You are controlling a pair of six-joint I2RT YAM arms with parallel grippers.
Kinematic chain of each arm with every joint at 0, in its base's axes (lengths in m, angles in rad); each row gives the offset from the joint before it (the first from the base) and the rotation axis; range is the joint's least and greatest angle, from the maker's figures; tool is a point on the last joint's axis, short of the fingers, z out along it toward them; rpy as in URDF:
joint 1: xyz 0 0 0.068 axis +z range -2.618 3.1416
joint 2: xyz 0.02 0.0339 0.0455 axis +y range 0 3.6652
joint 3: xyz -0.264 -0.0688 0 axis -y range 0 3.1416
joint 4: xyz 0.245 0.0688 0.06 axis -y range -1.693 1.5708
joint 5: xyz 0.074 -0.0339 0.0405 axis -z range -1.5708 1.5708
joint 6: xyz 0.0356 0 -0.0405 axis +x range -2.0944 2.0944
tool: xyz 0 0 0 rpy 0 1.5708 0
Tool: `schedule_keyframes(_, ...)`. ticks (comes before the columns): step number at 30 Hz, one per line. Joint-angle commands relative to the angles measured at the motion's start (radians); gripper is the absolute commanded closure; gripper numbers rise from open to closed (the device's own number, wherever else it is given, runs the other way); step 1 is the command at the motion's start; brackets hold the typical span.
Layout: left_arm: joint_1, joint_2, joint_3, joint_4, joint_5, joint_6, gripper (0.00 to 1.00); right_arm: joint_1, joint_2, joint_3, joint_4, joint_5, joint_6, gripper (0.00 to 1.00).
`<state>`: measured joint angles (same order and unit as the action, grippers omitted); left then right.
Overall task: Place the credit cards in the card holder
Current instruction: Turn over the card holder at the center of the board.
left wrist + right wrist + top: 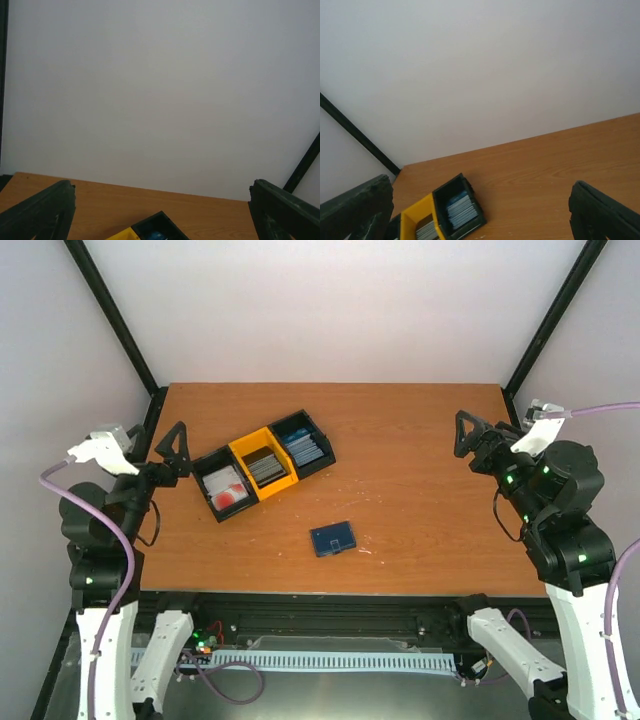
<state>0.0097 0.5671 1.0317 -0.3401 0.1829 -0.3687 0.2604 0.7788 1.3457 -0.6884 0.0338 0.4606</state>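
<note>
The credit cards [231, 496] are white with red patches and lie in the leftmost black bin [212, 473] of a row of three. The card holder [332, 538], a small navy wallet, lies shut on the table in front of the bins. My left gripper [172, 450] hangs open at the table's left edge, beside the bins and holding nothing. My right gripper [466, 433] hangs open at the right edge, far from both. In each wrist view the gripper [161, 202] [481, 202] shows two wide-apart dark fingers [45, 212] [607, 212] with only table, wall and bins between them.
A yellow bin [264, 464] [417, 220] with grey cards sits in the middle of the row. A black bin [303, 441] [459, 210] [159, 226] with blue cards is at its right end. Black frame posts stand at the back corners.
</note>
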Motion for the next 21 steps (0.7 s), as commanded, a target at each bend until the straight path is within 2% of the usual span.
schedule_keyframes(1,0.066,-0.027,-0.015,0.006,0.064,-0.063,0.03,-0.067,0.003,-0.028,0.044,-0.152,0.031,0.05)
schedule_keyframes(5,0.102,-0.057,-0.053,-0.014,0.054,-0.132,0.01,-0.107,0.031,-0.076,0.055,-0.319,0.019,0.02)
schedule_keyframes(10,0.126,-0.133,-0.204,0.043,0.139,-0.232,0.0,-0.115,0.11,-0.193,0.061,-0.486,0.003,0.04)
schedule_keyframes(13,0.134,-0.157,-0.311,0.045,0.167,-0.313,0.0,-0.047,0.176,-0.282,0.07,-0.46,-0.014,0.05)
schedule_keyframes(16,0.137,-0.162,-0.394,0.026,0.182,-0.338,0.0,0.081,0.257,-0.362,0.095,-0.378,-0.025,0.06)
schedule_keyframes(21,0.141,-0.19,-0.484,-0.009,0.138,-0.37,0.0,0.349,0.432,-0.432,0.05,-0.117,-0.124,0.07)
